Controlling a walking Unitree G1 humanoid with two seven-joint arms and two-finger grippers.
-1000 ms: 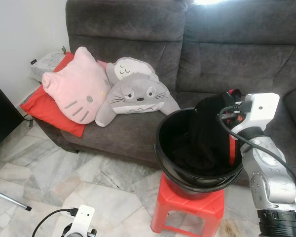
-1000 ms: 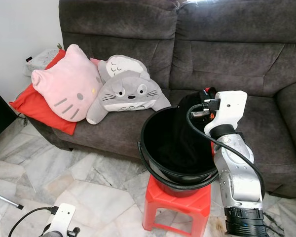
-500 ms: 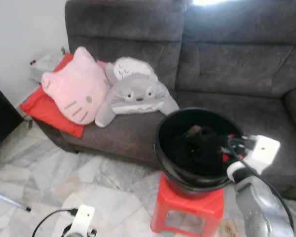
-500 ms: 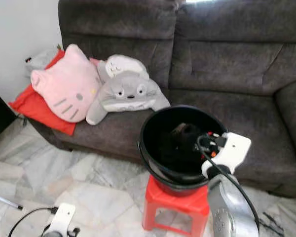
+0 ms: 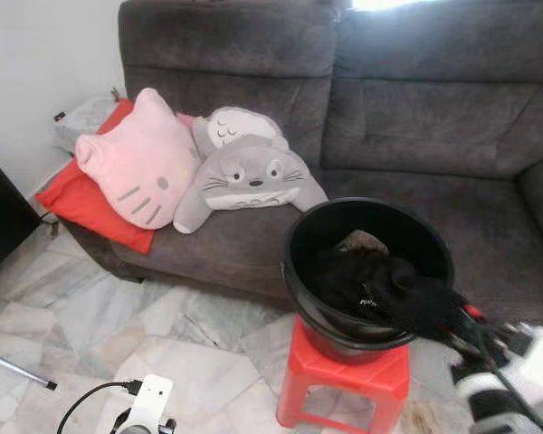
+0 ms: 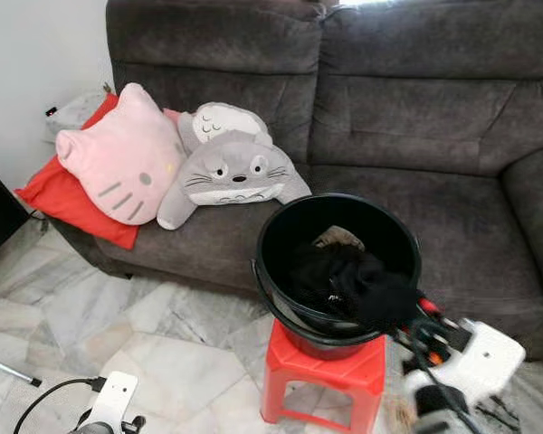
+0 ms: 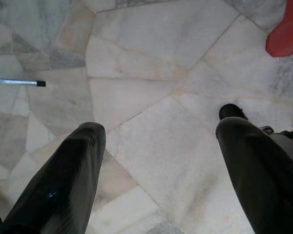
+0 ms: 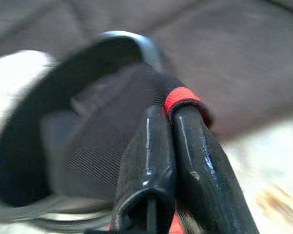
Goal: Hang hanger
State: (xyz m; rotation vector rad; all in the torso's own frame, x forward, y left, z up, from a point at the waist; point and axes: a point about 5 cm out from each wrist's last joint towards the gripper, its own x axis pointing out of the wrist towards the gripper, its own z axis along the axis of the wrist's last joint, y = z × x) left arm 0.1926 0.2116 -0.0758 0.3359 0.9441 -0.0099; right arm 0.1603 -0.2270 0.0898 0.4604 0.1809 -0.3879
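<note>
Over the near rim of the black bucket (image 6: 339, 262), the right gripper (image 8: 173, 117) is pinching the black garment (image 6: 362, 289) tightly, the cloth trailing back into the bucket, while the left gripper (image 7: 158, 141) is hanging open, idle

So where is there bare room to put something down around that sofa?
The dark grey fabric sofa has bare seat to the right of the grey plush cushion, behind the black plastic bucket. The marble floor left of the red plastic stool is open. The sofa's left end is crowded with cushions.
</note>
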